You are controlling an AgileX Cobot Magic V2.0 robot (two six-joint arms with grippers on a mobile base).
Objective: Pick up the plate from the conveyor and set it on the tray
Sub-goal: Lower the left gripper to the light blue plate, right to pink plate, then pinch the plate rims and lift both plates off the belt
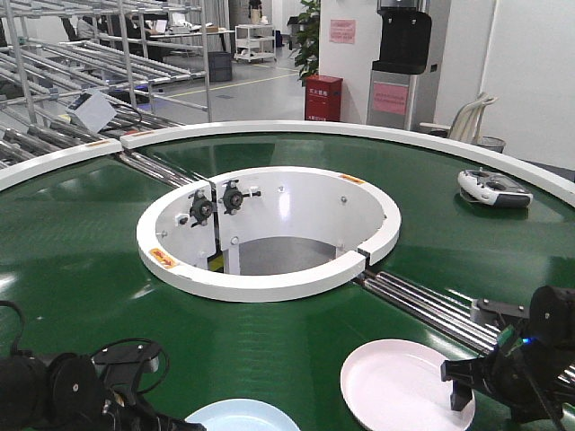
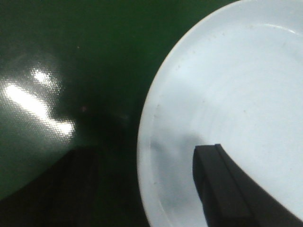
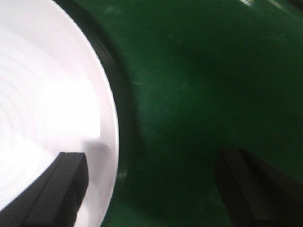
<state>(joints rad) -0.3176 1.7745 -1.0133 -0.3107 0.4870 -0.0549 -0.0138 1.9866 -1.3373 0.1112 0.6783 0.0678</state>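
On conveyor point(image 1: 81, 269): white plate point(image 1: 395, 386) front-R, R gripper point(image 3: 151, 158) fingers apart astride its rim; pale-blue plate point(image 1: 241, 418) front-L, L gripper point(image 2: 144, 158) fingers apart astride rim; remote point(image 1: 494, 187) far R.

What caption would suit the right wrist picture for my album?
Open right tool straddling the rim of a white plate on the green belt.

left plate point(image 1: 241, 418) and right plate point(image 1: 395, 388) sit on the conveyor point(image 1: 81, 260)
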